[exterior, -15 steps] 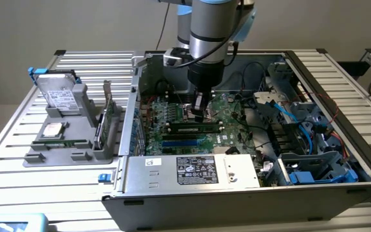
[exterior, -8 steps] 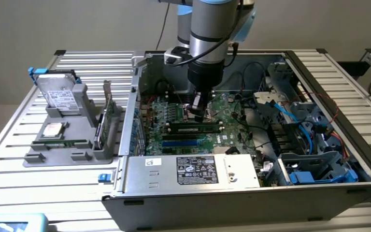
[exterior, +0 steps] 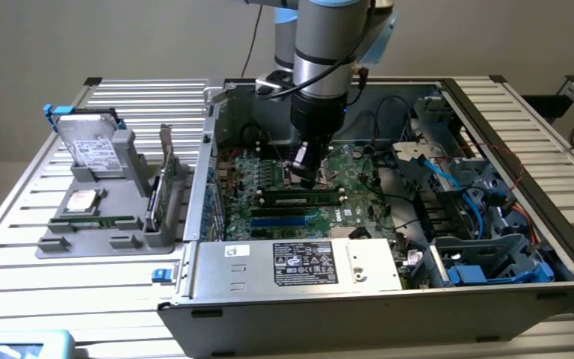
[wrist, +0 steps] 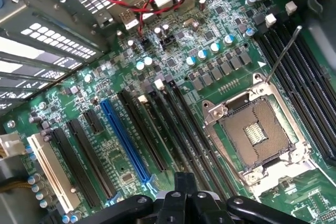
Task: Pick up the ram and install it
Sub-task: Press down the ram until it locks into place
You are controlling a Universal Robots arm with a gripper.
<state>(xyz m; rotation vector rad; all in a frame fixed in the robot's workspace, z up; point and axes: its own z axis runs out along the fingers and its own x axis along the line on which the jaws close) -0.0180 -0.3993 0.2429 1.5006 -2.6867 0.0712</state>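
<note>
**Station layout.** An open grey metal computer case (exterior: 367,321) sits on a slatted aluminium table (exterior: 28,299). In the exterior view, a grey moulded parts holder (exterior: 87,243) stands at 9 o'clock of the case. It carries a silver box-shaped hard drive (exterior: 93,146) propped upright, a tall green expansion card (exterior: 167,168) on edge, and a narrow green strip (exterior: 98,222) lying flat.

**Arm and gripper.** The silver-and-black robot arm (exterior: 322,45) reaches down into the case from 12 o'clock. The black gripper (exterior: 307,178) is closed, with its fingers drawn together and nothing visible between them. In the wrist view, the gripper (wrist: 181,190) hangs over the green motherboard (wrist: 173,61). A long blue card slot (wrist: 126,140) lies at 10 o'clock of it, and the square metal-framed processor socket (wrist: 254,129) at 2 o'clock.

**Task item.** The ram (exterior: 302,199), a long thin green stick with dark chips, stands on edge in a black memory slot on the motherboard (exterior: 267,176). It lies between two pale end latches, directly at 6 o'clock of the gripper tip. The tip is just above the stick's top edge, and it appears close enough to touch, though contact cannot be confirmed. A silver labelled power-supply box (exterior: 297,263) lies at 6 o'clock of the ram.
</note>
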